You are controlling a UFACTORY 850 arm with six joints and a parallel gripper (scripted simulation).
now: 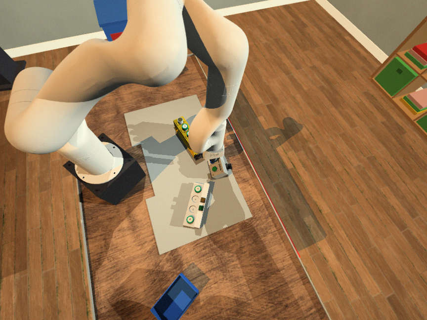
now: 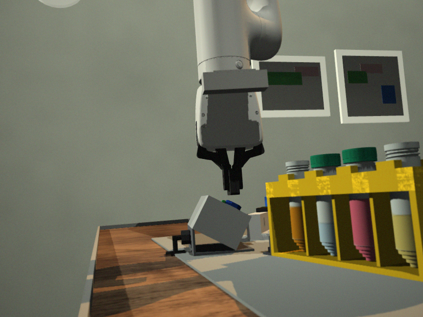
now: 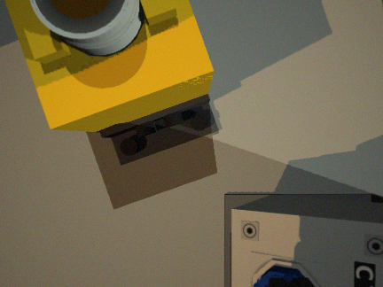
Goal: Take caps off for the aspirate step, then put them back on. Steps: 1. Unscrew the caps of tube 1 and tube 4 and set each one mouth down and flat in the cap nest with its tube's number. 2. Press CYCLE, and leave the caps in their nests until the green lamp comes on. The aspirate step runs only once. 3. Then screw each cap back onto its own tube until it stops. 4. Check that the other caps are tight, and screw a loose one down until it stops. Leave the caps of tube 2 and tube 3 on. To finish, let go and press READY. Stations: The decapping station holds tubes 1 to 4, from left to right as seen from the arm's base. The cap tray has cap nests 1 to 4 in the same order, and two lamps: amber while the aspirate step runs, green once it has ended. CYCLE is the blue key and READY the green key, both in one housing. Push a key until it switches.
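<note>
Holds nothing, with the black two-finger claw (image 1: 213, 154) (image 2: 233, 190) narrowed shut; has the grey box housing's (image 1: 220, 169) (image 2: 222, 221) (image 3: 266, 241) round blue key (image 2: 233, 204) (image 3: 284, 278) below it; shows both round green caps (image 1: 197, 188) (image 1: 190, 219) nested beyond, lower than the claw; risks a glancing, unswitched press if lowered off-centre onto that slanted face.

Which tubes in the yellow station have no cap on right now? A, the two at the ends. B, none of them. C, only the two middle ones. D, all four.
A: in the yellow station, both end tubes show bare threaded necks, while green caps cover the middle two.
</note>
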